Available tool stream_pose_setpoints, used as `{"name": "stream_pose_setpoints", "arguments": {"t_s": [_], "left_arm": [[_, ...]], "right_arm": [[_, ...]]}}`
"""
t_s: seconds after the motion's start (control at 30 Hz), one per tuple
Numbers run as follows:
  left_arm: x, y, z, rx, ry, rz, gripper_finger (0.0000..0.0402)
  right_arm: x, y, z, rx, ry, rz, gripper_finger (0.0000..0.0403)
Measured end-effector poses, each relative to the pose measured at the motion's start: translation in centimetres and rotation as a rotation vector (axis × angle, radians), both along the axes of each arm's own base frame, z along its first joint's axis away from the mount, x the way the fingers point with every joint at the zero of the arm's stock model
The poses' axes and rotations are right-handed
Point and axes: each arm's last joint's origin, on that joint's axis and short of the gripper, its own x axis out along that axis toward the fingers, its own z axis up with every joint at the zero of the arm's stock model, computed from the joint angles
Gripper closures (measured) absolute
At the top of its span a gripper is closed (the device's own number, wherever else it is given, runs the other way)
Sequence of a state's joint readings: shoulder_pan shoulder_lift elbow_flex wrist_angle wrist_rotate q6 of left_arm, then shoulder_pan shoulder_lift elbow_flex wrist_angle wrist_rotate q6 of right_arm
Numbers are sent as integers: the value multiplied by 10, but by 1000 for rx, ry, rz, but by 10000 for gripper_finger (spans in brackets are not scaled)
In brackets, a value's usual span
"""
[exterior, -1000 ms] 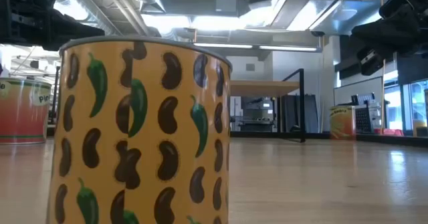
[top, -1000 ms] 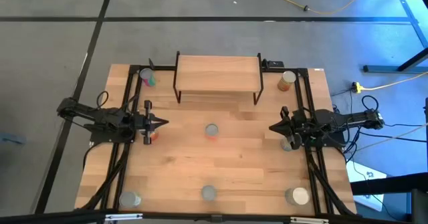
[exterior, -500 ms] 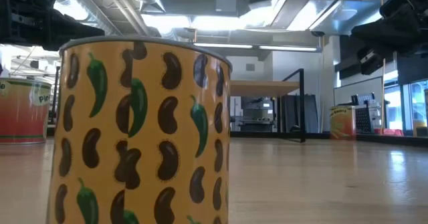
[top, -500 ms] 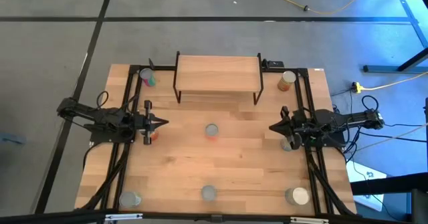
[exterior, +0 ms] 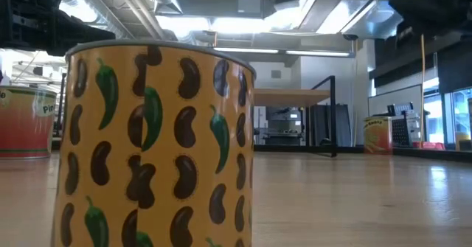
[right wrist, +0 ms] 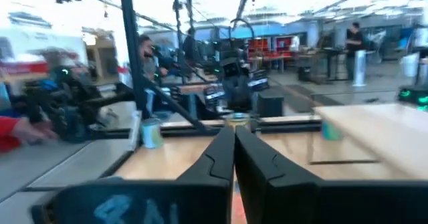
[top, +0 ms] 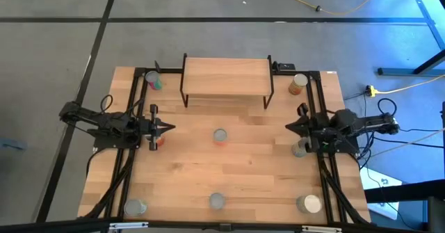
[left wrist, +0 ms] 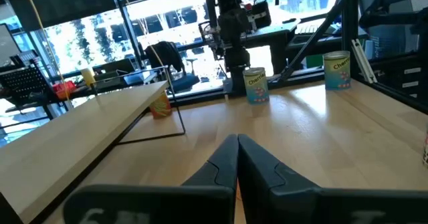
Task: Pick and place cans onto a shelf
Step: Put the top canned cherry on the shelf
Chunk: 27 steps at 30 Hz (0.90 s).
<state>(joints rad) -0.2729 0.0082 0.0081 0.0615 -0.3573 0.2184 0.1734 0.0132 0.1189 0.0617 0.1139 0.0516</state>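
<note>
Closest to my low camera stands a yellow can (exterior: 158, 147) printed with dark beans and green peppers, filling the near left. Far left I see an orange-red can (exterior: 26, 122). Across the wooden table (exterior: 354, 195), the shelf (exterior: 291, 94) sits far back, with another orange can (exterior: 377, 135) to its right.

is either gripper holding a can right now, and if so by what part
Nothing is held. The left gripper and the right gripper are both shut on nothing, above the table.
</note>
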Motion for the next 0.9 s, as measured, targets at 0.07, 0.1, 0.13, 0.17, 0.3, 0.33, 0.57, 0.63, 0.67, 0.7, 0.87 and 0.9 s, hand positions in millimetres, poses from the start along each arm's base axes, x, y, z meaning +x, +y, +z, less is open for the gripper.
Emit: {"name": "stream_pose_setpoints", "arguments": {"t_s": [0.07, 0.1, 0.13, 0.17, 0.3, 0.33, 0.57, 0.63, 0.67, 0.7, 0.87, 0.9], "left_arm": [[0, 0, 0, 1, 0, 0, 401], [0, 0, 0, 1, 0, 0, 401], [0, 0, 0, 1, 0, 0, 401], [0, 0, 0, 1, 0, 0, 401], [0, 0, 0, 1, 0, 0, 401], [0, 0, 0, 0, -1, 0, 401], [-1, 0, 10, -76, -104, -1, 401], [-2, 1, 13, -98, -134, 29, 401], [-2, 2, 14, -103, -138, 53, 401], [-3, 3, 16, -107, -142, 77, 401], [-5, 7, 23, -130, -161, 193, 401], [-6, 7, 24, -134, -166, 205, 401]], "right_arm": [[-5, -3, 12, -5, 48, -56, 387], [-9, -4, 18, -6, 86, -85, 387], [-12, -5, 24, 0, 128, -112, 387], [-15, -7, 30, 11, 169, -137, 387], [-25, -10, 60, 63, 300, -210, 387], [-24, -11, 68, 86, 312, -233, 387], [-7, -10, 109, 176, 556, -352, 387], [1, -10, 119, 239, 636, -429, 387], [5, -10, 123, 276, 676, -471, 387], [8, -10, 127, 322, 709, -514, 387], [17, -12, 142, 534, 871, -642, 387], [18, -12, 144, 557, 896, -652, 387]]}}
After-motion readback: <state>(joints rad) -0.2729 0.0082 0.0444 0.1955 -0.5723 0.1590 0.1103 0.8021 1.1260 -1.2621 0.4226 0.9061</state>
